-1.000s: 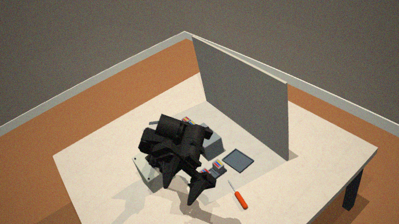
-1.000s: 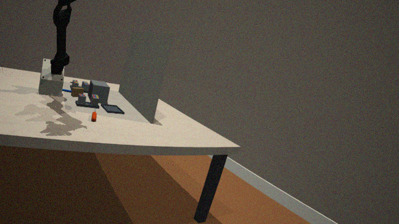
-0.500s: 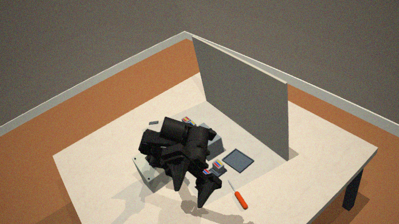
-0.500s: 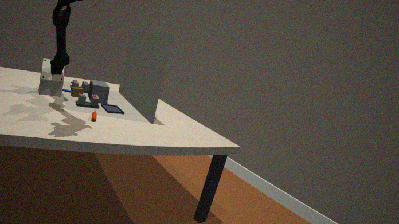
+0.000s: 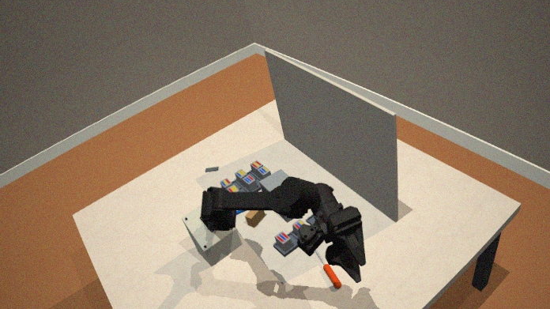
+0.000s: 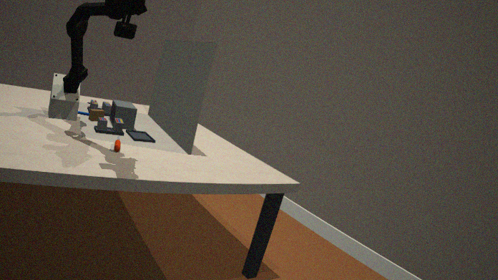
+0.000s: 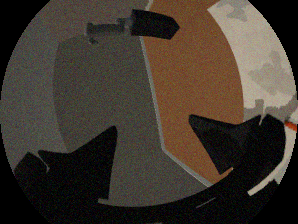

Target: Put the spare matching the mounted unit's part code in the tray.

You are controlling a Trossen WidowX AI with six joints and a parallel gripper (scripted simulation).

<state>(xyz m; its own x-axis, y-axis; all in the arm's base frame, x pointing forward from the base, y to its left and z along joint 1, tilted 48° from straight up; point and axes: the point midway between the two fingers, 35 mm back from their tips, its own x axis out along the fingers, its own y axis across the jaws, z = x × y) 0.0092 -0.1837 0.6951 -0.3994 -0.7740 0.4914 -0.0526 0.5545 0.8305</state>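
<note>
My gripper [image 5: 360, 273] [image 7: 154, 124] is open and empty, with both fingers spread in the wrist view. It is high above the table in the exterior view. Several small grey units with striped tops stand on dark bases: one [image 5: 282, 238] [image 6: 102, 122] and another [image 6: 118, 123] at the front, others [image 5: 248, 179] farther back. The dark shallow tray [image 6: 140, 136] lies empty beside the front base; the arm mostly hides it in the top view. A large grey box [image 5: 279, 179] [image 6: 124, 114] stands between the groups. Its back and any part code are not visible; I cannot tell which unit matches.
An upright grey panel [image 5: 337, 138] [image 6: 179, 107] stands behind the box and tray. An orange-handled screwdriver [image 5: 332, 276] [image 6: 117, 145] lies near the front base. A brown block [image 5: 254, 218] [image 6: 96, 114] and a blue item [image 6: 84, 113] lie near the arm's base. A small grey strip [image 5: 212, 169] lies farther back.
</note>
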